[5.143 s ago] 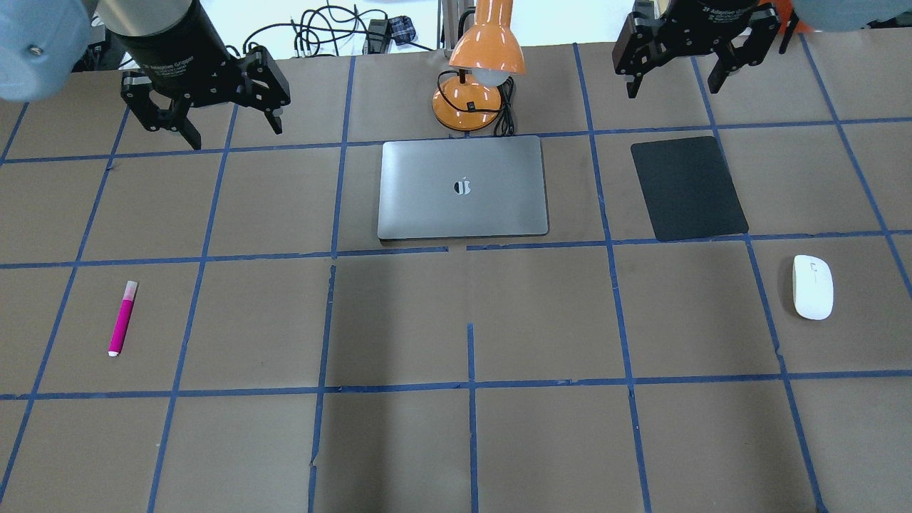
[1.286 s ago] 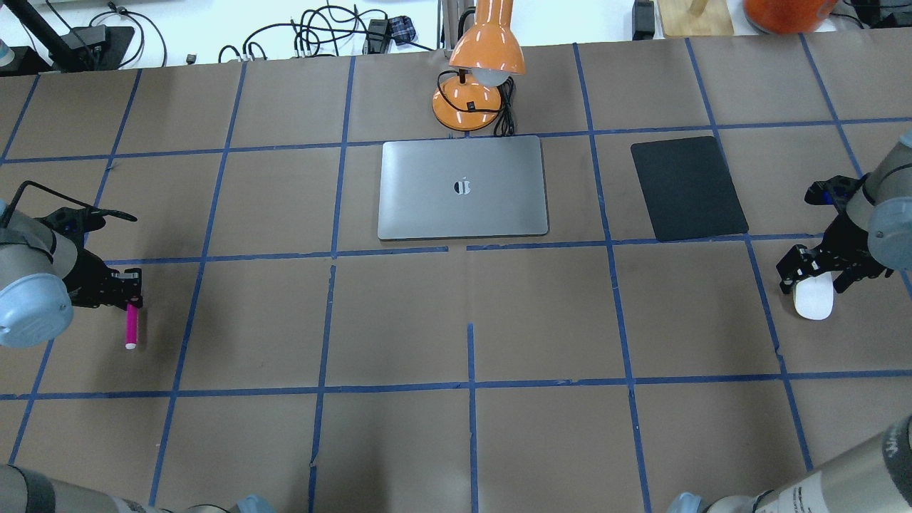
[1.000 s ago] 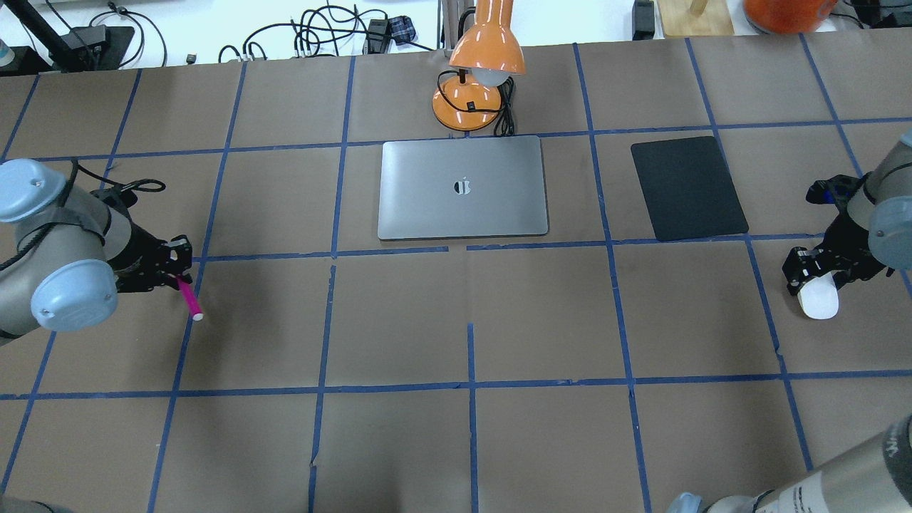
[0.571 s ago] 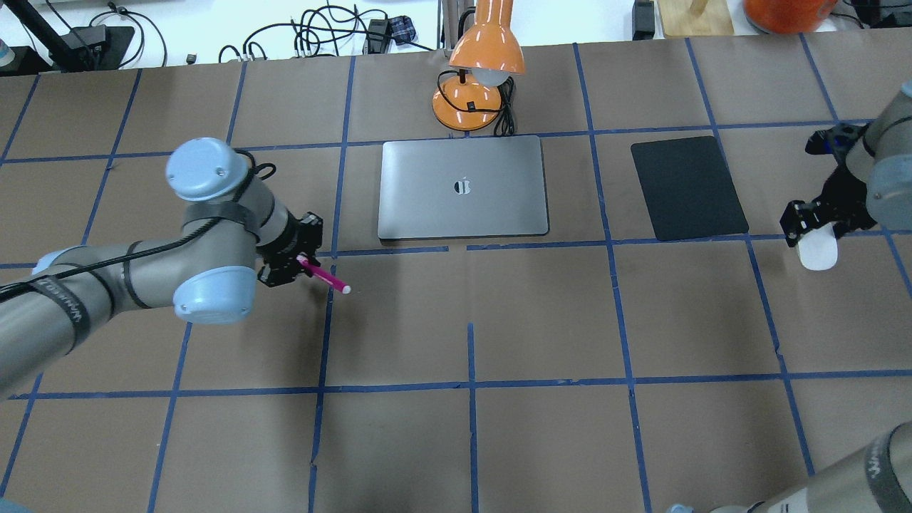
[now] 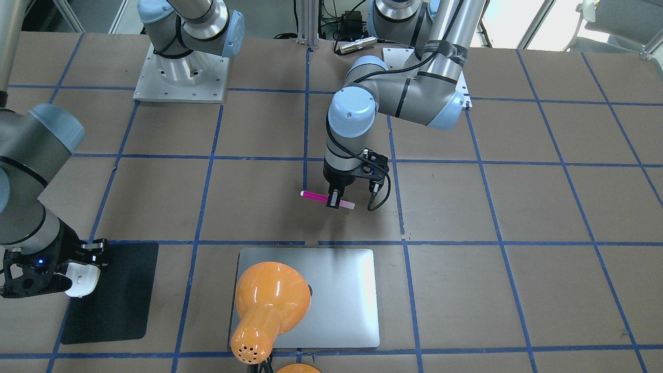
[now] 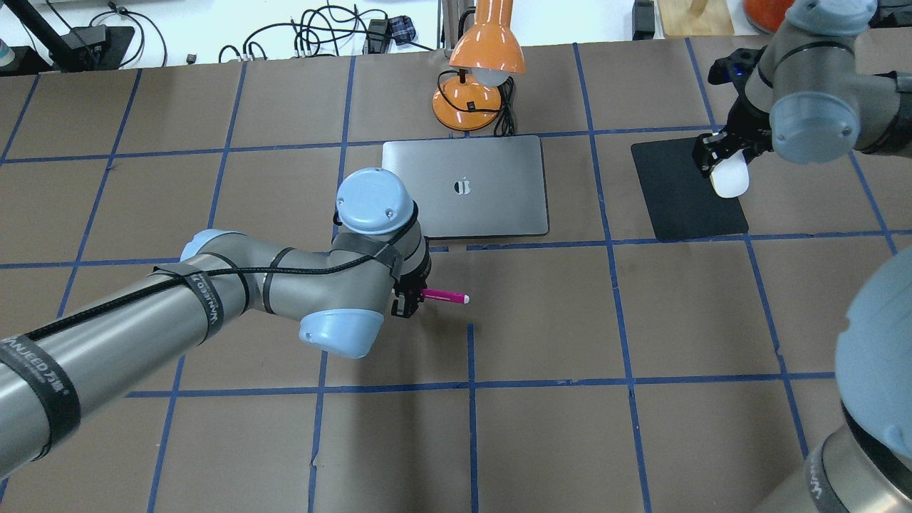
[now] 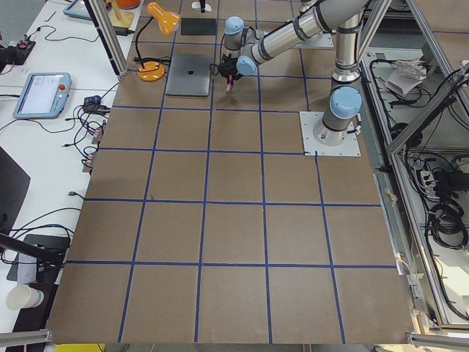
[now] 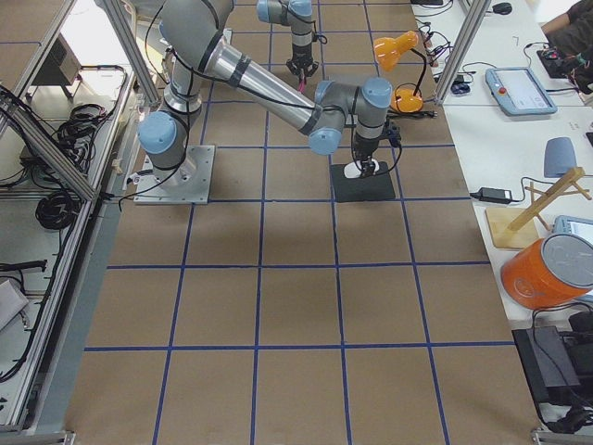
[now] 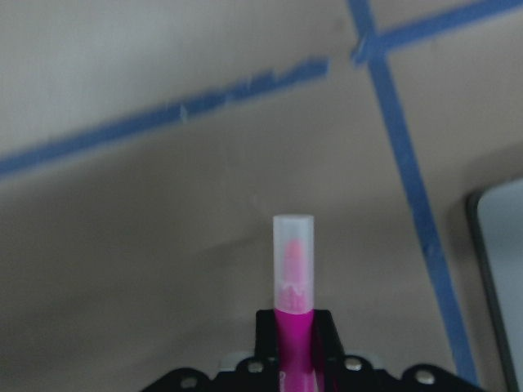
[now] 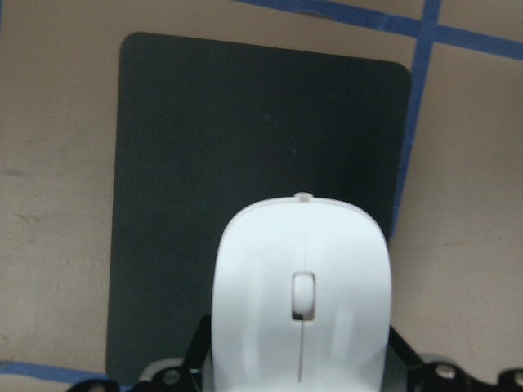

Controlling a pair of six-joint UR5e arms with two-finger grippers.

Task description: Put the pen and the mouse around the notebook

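Note:
The silver-grey notebook (image 6: 463, 187) lies closed at the table's middle back. Just in front of its near left corner, my left gripper (image 6: 411, 299) is shut on the magenta pen (image 6: 445, 296), which lies level, low over the table and parallel to the notebook's front edge. In the left wrist view the pen's pale cap (image 9: 292, 261) sticks out past the fingers. My right gripper (image 6: 725, 164) is shut on the white mouse (image 6: 729, 179) over the near right part of the black mat (image 6: 677, 192). The right wrist view shows the mouse (image 10: 301, 302) above the mat (image 10: 245, 139).
An orange desk lamp (image 6: 477, 78) with a cable stands right behind the notebook, its shade (image 5: 267, 305) overhanging the lid in the front-facing view. Brown paper with blue tape lines covers the table. Cables and other gear lie beyond the far edge.
My left arm has carried the pen rightward from the table's left side to the notebook's front. My right arm has carried the mouse away and leftward, over the black mat.

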